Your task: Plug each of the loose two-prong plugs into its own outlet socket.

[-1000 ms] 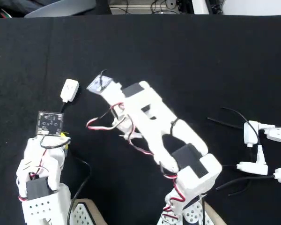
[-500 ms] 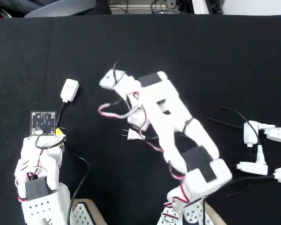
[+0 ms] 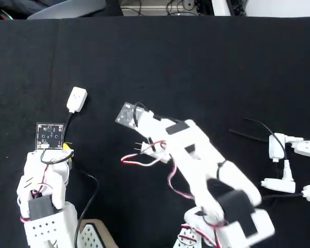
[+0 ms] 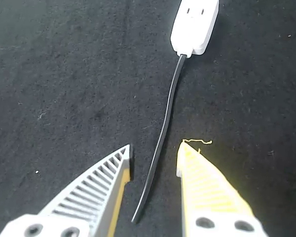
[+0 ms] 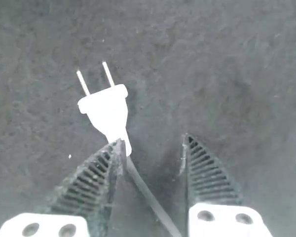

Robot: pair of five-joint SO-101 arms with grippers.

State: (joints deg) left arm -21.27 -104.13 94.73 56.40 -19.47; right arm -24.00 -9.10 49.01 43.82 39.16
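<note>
1. Since a second ago the right arm has shifted only a little to the right near the middle of the table (image 3: 206, 57), and its wrist now hangs over the plug (image 5: 104, 106). The plug has barely shifted, and the left arm has hardly moved.
2. On that arm the right gripper (image 5: 152, 143) is part open, still opening, and holds nothing. The plug lies flat just beyond its fingertips, prongs pointing away, its tail touching or just beside one finger.
3. Over at the left, the left gripper (image 4: 153, 153) is parted to a middling gap and is also empty. It sits low over the socket cord (image 4: 164, 131), which runs between its fingers.
4. The socket (image 4: 195, 22) lies farther out than the left gripper, its slots bare; plug and socket are well apart.
5. At the right edge lie more white plugs and sockets (image 3: 279, 183); whether any are mated I cannot tell.
6. By my reading this pair is not yet joined: grasping, carrying and inserting the plug all remain.
</note>
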